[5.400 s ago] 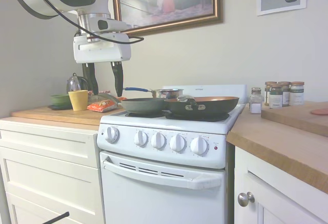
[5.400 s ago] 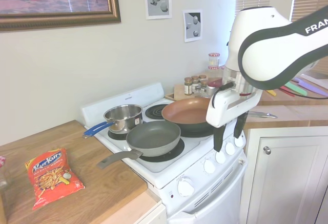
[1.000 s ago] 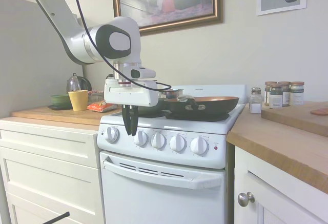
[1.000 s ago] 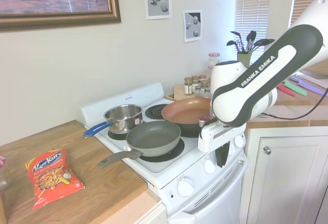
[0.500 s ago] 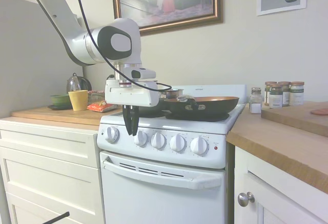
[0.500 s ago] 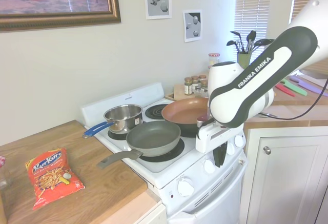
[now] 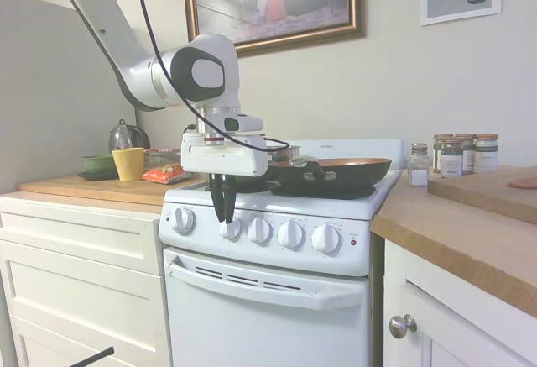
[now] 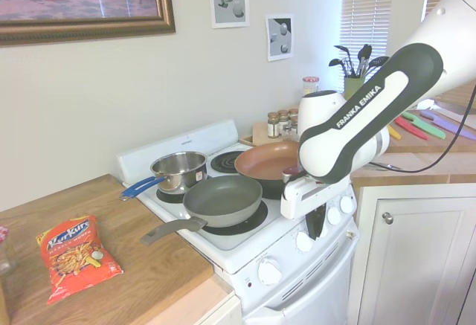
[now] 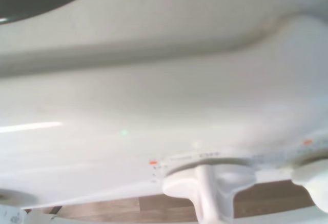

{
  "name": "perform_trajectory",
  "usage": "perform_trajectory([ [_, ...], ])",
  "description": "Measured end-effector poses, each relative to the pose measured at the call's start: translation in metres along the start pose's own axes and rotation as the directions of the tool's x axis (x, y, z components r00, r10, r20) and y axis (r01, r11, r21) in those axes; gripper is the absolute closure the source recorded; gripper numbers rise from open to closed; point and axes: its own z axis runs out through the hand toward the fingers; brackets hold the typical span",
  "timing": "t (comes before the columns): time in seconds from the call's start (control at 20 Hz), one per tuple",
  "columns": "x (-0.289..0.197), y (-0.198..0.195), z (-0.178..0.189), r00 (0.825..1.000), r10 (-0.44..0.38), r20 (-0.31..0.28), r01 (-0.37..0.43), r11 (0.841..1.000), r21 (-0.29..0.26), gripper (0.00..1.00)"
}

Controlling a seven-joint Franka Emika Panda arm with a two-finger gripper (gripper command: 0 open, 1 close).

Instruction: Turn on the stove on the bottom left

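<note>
The white electric stove fills the lower centre of the first exterior view, five round knobs in a row across its front panel. The gripper points down at the second knob from the left, its dark fingers drawn nearly together just above it; whether they grip it is unclear. A grey frying pan sits on the front burner.

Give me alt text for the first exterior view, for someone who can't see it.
A white robot arm's gripper hangs in front of the second knob from the left on a white stove. Pans sit on the burners, and wooden counters flank it.
</note>
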Motion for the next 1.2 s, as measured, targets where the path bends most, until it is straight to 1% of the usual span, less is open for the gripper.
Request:
perform_trajectory([
  [0.4,0.0,-0.004,-0.001,1.0,-0.004,-0.003,0.004,1.0,0.003,1.0],
  [0.6,0.004,-0.003,0.003,1.0,0.005,0.004,-0.005,1.0,-0.006,1.0],
  [0.95,0.02,-0.01,0.002,1.0,0.016,-0.007,-0.016,1.0,0.001,1.0],
  [1.2,0.015,-0.015,0.003,1.0,0.005,-0.002,-0.005,1.0,-0.005,1.0],
])
